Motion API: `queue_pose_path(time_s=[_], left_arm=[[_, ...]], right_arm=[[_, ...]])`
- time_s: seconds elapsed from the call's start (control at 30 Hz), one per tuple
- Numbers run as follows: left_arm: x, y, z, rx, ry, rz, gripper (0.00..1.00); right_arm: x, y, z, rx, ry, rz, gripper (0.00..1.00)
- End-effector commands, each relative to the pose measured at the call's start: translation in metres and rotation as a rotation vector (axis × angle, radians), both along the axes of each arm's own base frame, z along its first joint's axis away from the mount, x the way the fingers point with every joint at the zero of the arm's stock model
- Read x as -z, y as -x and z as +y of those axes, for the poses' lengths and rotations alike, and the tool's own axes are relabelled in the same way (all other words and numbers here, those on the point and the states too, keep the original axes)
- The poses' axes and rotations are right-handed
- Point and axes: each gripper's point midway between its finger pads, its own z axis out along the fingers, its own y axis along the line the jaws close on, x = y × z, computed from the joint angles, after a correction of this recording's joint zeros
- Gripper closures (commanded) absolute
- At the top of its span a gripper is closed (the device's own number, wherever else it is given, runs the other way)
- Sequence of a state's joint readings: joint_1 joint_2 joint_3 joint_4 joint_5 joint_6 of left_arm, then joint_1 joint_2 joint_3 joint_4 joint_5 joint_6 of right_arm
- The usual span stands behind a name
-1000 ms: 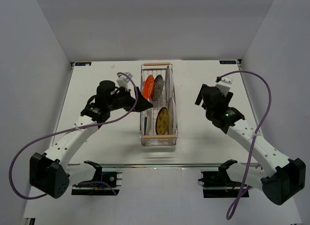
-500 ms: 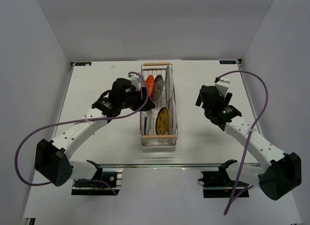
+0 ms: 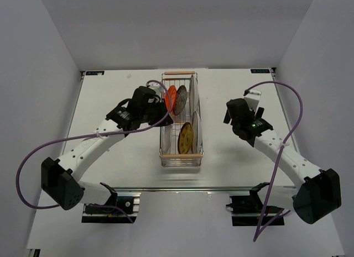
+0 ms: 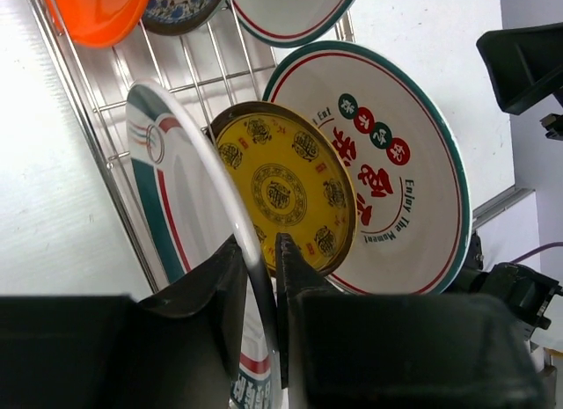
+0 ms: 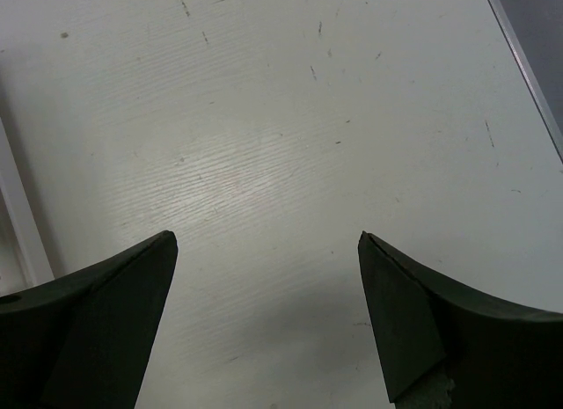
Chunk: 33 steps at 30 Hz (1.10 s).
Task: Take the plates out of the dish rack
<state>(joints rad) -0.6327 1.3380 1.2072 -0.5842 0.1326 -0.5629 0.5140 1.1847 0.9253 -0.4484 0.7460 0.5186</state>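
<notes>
The dish rack (image 3: 181,155) stands mid-table with plates on edge in it. In the left wrist view my left gripper (image 4: 259,251) is shut on the rim of a white plate with teal and red stripes (image 4: 167,189), one finger on each face. Behind it stand a yellow patterned plate (image 4: 281,189) and a white plate with coloured dots (image 4: 396,163). An orange plate (image 4: 97,9) and a grey patterned plate (image 4: 180,9) sit farther along. My right gripper (image 5: 266,251) (image 3: 231,110) hangs open over bare table, right of the rack.
The rack's chrome wires (image 4: 114,119) run close beside the held plate. A wooden handle (image 3: 178,73) caps the rack's far end. White walls close in the table on three sides. Purple cables (image 3: 287,102) loop off both arms.
My left gripper moved right into the rack and closed from wide open onto the white plate's rim. The right arm shifted slightly and stayed open.
</notes>
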Motion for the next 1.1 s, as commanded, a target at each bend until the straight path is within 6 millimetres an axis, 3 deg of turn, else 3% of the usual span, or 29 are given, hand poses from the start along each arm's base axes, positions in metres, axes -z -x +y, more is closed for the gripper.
queue_pose_path(time_s=[0.0,0.07,0.37,0.53,0.63,0.73,0.87,1.07], left_arm=[[-0.033,-0.002,-0.008,0.015,0.029,-0.056,0.93],[-0.036,-0.002,-0.007,0.008,0.03,-0.049,0.94],[-0.095,-0.002,-0.014,0.014,0.123,-0.152,0.99],[-0.139,-0.002,-0.014,0.024,0.188,-0.254,1.0],[-0.169,-0.005,-0.002,-0.024,0.201,-0.346,1.0],[-0.189,-0.016,0.023,-0.151,0.157,-0.42,1.0],[-0.189,-0.032,0.049,-0.286,0.061,-0.454,1.0],[-0.133,-0.067,0.106,-0.606,-0.268,-0.368,1.0]], right_arm=[[-0.008,-0.003,-0.003,0.037,-0.007,-0.021,0.11],[-0.007,-0.003,-0.003,0.037,-0.009,-0.02,0.11],[-0.007,-0.003,-0.005,0.044,-0.002,-0.008,0.11],[-0.007,-0.003,-0.005,0.046,-0.003,-0.008,0.11],[-0.008,-0.002,-0.008,0.056,0.007,-0.009,0.11],[-0.011,-0.001,-0.01,0.059,0.008,-0.016,0.11],[-0.014,0.0,-0.012,0.058,0.013,-0.024,0.11],[-0.013,-0.001,-0.015,0.055,0.04,-0.021,0.11]])
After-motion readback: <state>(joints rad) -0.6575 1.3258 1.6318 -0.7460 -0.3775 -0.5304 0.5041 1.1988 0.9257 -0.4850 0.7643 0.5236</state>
